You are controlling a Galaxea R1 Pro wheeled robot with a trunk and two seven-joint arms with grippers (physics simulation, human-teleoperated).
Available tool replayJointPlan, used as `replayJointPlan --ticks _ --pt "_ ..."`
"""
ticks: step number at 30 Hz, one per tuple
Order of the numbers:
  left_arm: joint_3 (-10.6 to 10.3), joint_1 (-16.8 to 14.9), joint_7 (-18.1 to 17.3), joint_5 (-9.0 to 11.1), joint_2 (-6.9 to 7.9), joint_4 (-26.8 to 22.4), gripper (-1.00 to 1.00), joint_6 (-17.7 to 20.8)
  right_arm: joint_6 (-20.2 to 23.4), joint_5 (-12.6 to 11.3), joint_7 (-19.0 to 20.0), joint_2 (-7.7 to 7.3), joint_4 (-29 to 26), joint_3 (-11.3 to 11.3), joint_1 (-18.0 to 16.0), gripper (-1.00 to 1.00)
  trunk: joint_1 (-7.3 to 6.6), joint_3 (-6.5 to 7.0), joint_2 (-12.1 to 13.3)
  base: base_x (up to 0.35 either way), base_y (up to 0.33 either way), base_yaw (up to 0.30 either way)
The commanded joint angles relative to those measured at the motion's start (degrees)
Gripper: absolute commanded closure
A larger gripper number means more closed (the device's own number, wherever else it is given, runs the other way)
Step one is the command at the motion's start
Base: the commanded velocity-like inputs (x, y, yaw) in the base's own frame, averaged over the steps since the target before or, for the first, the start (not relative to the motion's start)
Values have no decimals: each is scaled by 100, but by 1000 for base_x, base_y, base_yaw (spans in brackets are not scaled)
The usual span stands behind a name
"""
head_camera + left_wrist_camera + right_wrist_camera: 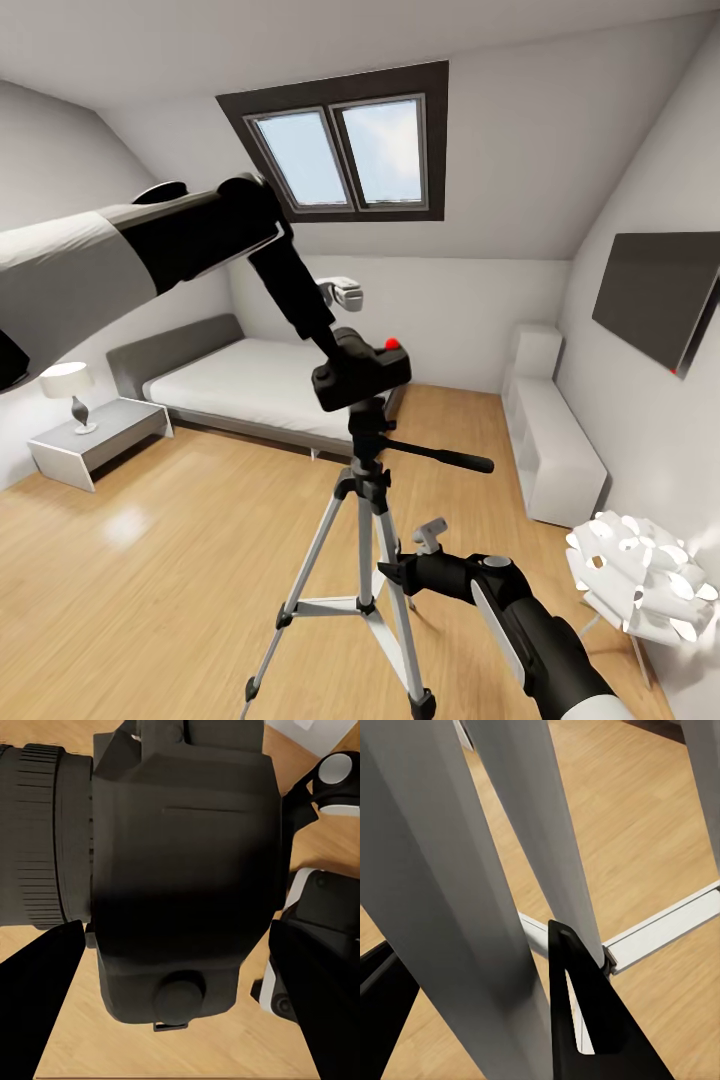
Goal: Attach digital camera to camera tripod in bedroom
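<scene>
The black digital camera [362, 373], red button up, sits on the black head of the camera tripod [366, 470], whose silver-grey legs stand on the wood floor. The pan handle [450, 459] points right. My left gripper [334, 346] comes from the left and is shut on the camera; in the left wrist view the camera body [187, 870] lies between the dark fingers [37, 1012] of that gripper [176, 926]. My right gripper [397, 575] is low down, shut on a tripod leg [457, 907]. In its wrist view the right gripper [472, 937] has one black finger [585, 1020] on each side of that leg.
A grey bed [250, 385] stands behind, with a nightstand [95, 435] and table lamp [68, 385] at left. A white shelf unit [550, 445] lines the right wall under a dark panel [660, 295]. A white spiky ball lamp [640, 575] stands close beside my right arm. Skylight [345, 150] above.
</scene>
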Motion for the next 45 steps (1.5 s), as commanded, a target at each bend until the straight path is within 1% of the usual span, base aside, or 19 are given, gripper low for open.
replayJointPlan --ticks 1,4,8,22,25,27,28,29,32,45 --pt "-58 -8 -14 19 3 -5 100 59 37 -22 3 -3 -6 7 -2 100 3 -3 -4 0 0 0" --pt "-147 -8 -14 22 2 -5 100 59 35 -22 3 -2 -7 7 -2 100 3 -3 -4 0 0 0" --pt "-206 -8 -14 24 -3 -5 100 58 35 -23 3 -2 -5 7 -2 100 3 -3 -4 0 0 0" --pt "-253 -16 -8 14 -32 -4 100 29 34 -23 11 -17 -25 7 5 100 3 -3 -4 0 0 0" --pt "-254 -36 -3 6 -81 -4 100 -10 34 -23 12 -18 -39 7 10 100 3 -3 -4 0 0 0" --pt "-251 -70 2 -6 -142 -4 100 -111 34 -23 12 -18 -46 7 13 100 3 -3 -4 0 0 0" --pt "-251 -70 2 -6 -142 -4 100 -111 34 -23 12 -18 -46 7 13 100 3 -3 -4 0 0 0" --pt "-252 -97 7 -16 -186 2 100 -195 34 -23 12 -19 -54 7 14 100 3 -3 -4 0 0 0" --pt "-253 -121 16 -27 -237 21 100 -314 34 -23 12 -22 -63 7 15 100 3 -3 -4 0 0 0" --pt "-270 -143 36 -65 -338 63 100 -624 34 -23 12 -36 -71 7 16 100 3 -3 -4 0 0 0"
